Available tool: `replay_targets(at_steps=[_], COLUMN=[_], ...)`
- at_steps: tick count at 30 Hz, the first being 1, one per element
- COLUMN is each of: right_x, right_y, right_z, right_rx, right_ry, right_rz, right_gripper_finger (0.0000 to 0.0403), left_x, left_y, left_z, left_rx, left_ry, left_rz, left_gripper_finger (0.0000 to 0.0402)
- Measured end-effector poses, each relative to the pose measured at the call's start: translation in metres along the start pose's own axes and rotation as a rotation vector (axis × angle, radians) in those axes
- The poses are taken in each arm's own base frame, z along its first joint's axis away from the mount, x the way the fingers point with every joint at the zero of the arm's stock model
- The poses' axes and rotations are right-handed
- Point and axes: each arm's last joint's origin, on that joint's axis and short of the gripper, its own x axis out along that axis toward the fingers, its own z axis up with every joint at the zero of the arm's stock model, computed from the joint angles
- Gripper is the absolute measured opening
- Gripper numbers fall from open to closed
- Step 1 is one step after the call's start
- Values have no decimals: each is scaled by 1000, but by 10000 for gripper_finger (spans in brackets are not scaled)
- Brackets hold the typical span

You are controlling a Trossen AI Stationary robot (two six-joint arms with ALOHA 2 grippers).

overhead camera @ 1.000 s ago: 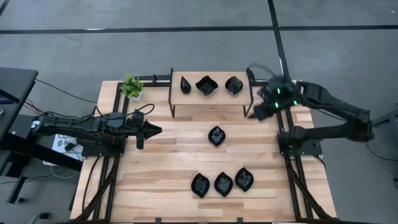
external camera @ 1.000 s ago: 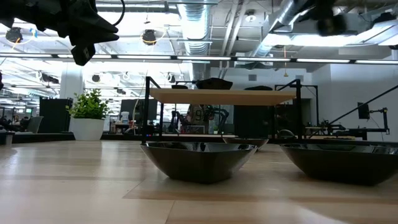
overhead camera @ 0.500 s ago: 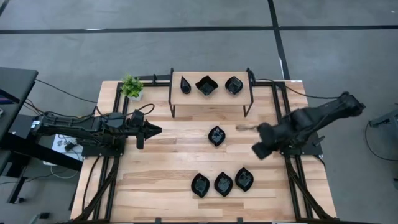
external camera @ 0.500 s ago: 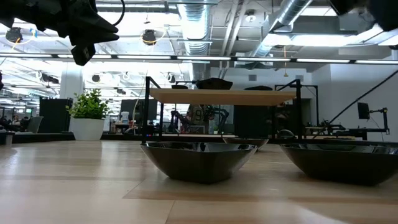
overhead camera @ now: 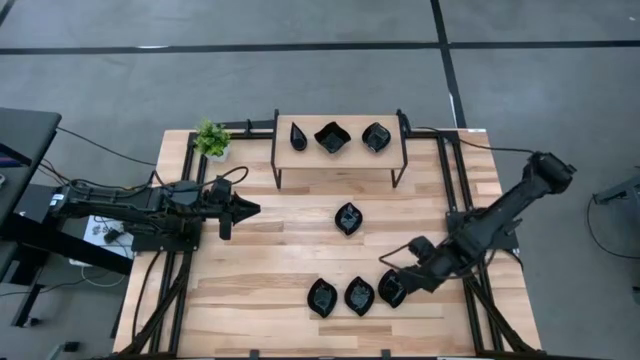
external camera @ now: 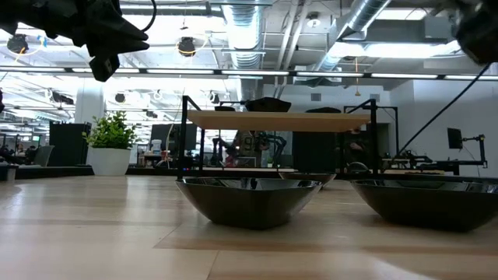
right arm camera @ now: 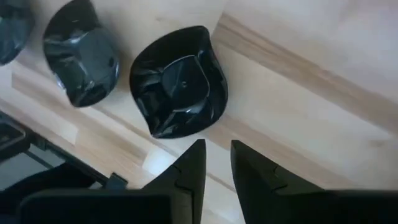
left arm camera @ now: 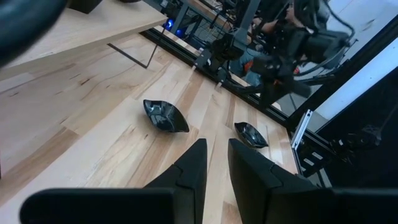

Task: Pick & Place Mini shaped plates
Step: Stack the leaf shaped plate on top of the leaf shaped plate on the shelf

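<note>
High view shows the right tool [overhead camera: 394,280] has swung from the shelf [overhead camera: 340,152] end down across the desk [overhead camera: 270,250] within the last second, and now hangs over the rightmost of three mini shaped plates [overhead camera: 359,295] lined up at the near edge. Its wrist camera looks straight onto that leaf-like plate [right arm camera: 179,90], with the fingers [right arm camera: 189,167] narrowly parted and nothing between them. One plate [overhead camera: 348,218] lies alone mid-desk, and three more sit on the shelf. The move suggests the right arm has finished a trip to the shelf and is lining up its next pick, probably this plate. The left tool [overhead camera: 243,210] hangs unmoved over the left side of the desk, near the small green plant [overhead camera: 211,139], fingers [left arm camera: 191,168] slightly apart and empty.
</note>
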Motion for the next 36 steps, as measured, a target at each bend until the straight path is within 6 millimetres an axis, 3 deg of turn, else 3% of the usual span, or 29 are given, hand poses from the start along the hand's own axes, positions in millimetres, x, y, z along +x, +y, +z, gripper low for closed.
replay_targets(at_steps=[12,24,36], right_x=[38,68,72], right_y=[5,9,10], right_z=[-6,-9,-9], right_rx=[46,41,55], right_ry=[-33,-49,-103], right_rz=[-69,-122,-106], right_gripper_finger=[140,137,131], left_x=[0,0,0], left_y=[-1,-1,-1], left_z=[1,2,2], left_rx=[-2,-4,-4], left_ry=[-9,-20,-23], left_rz=[-6,-13,-14], left_gripper_finger=[66,66,66])
